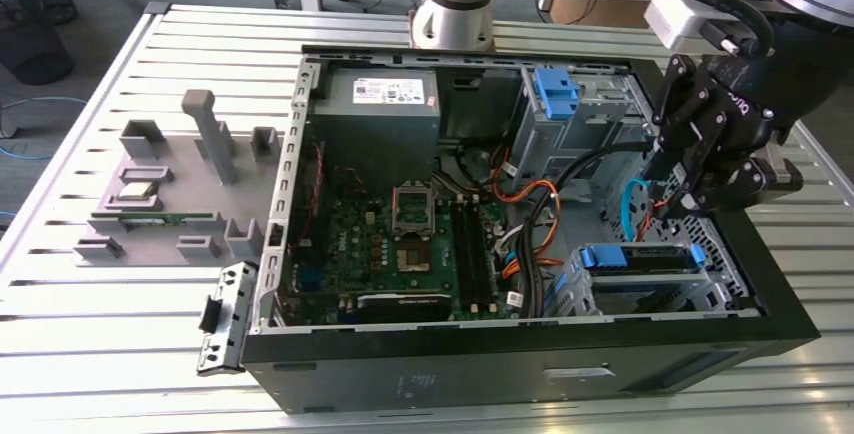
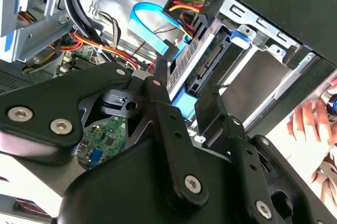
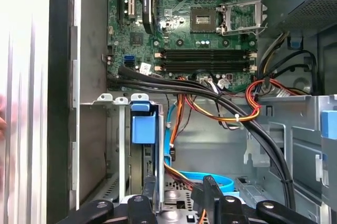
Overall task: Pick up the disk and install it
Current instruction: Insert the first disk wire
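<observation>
**Exterior view: disk [image 1: 638, 259] sits in the drive cage [image 1: 577, 299], jaws empty above it**

The open computer case [image 1: 534, 359] lies on its side on the slatted metal counter [image 1: 80, 334]. The disk is slotted into the silver cage in the case's corner, toward the exterior view's right. A blue plastic rail runs along its exposed edge, with a dark strip of the drive just under it. In the second wrist view its end shows a black connector edge framed by blue rails on both sides, with grey metal next to it.

The black arm [image 1: 747, 104] hangs over that corner. The jaws stand moderately apart just above the disk and grip nothing.

A blue data cable [image 2: 150, 21] and a red, yellow and black power lead [image 2: 184, 5] lie close to the connector edge. Whether either is plugged in cannot be told.

A bare blue bracket [image 1: 553, 89] sits in the farther cage. A person's hand [image 2: 309, 121] rests outside the case wall.
</observation>
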